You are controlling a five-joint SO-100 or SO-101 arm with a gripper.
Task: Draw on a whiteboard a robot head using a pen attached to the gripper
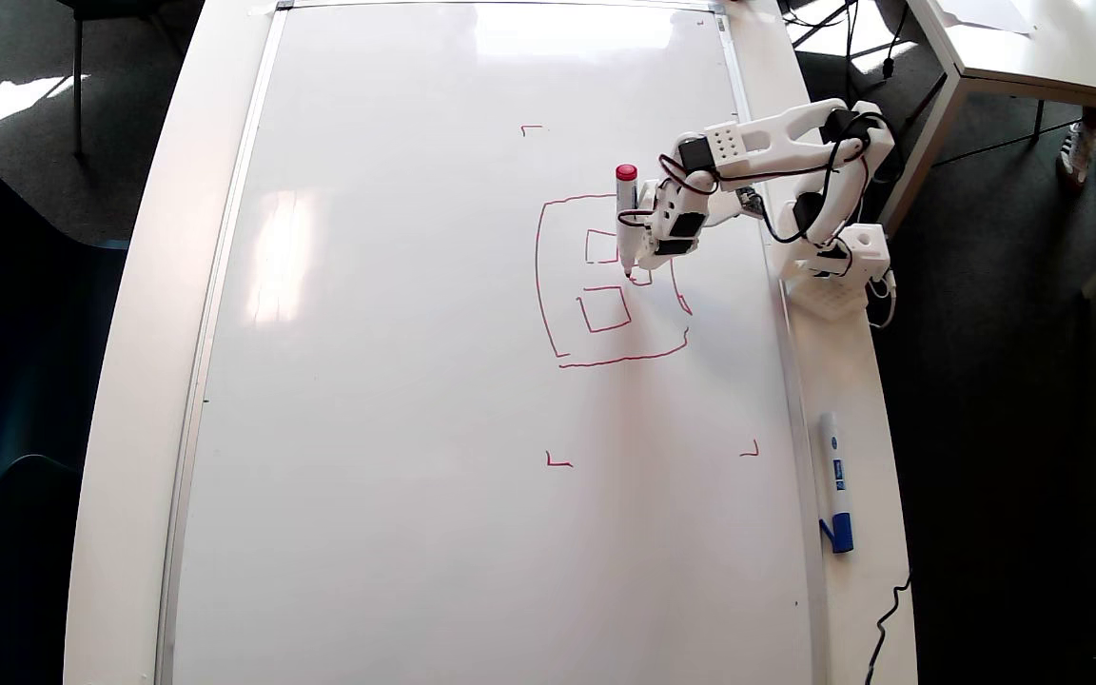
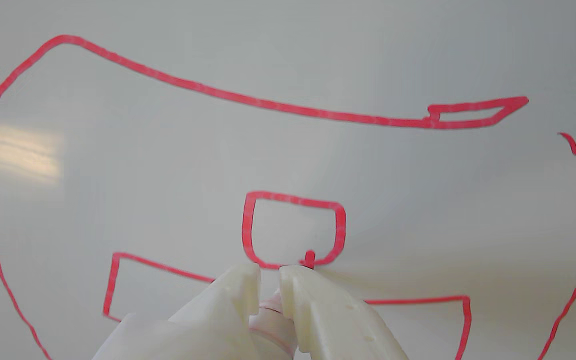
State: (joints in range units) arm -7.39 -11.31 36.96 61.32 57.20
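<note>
**Pen tip on the board, inside the robot head outline**

Your pen [image 1: 626, 221] stands with its long axis running up the overhead view: the red cap end points toward the top of that picture and the red tip points down to the whiteboard [image 1: 396, 381]. The tip meets the board inside the robot head [image 1: 605, 281], just above the lower of the two bigger squares and at the edge of a small rounded square. In the wrist view the pen [image 2: 310, 258] shows as a red tip poking out past the white fingers, touching the bottom line of that small rounded square; a little of the pale barrel shows between the fingers.

The gripper [image 1: 641, 249] sits just right of the pen in the overhead view, clasping the barrel low down, near the tip. In the wrist view the gripper [image 2: 269, 275] has its two jaws drawn close with only a narrow slit between them, clamped around the barrel.

Measured from the robot head, the arm's base stands to its right in the overhead view, just off the board's silver frame. A white marker with a blue cap [image 1: 834, 495] lies well below and right of the drawing, outside the frame. Red corner marks [image 1: 558, 461] sit apart from the outline, above and below it.
</note>
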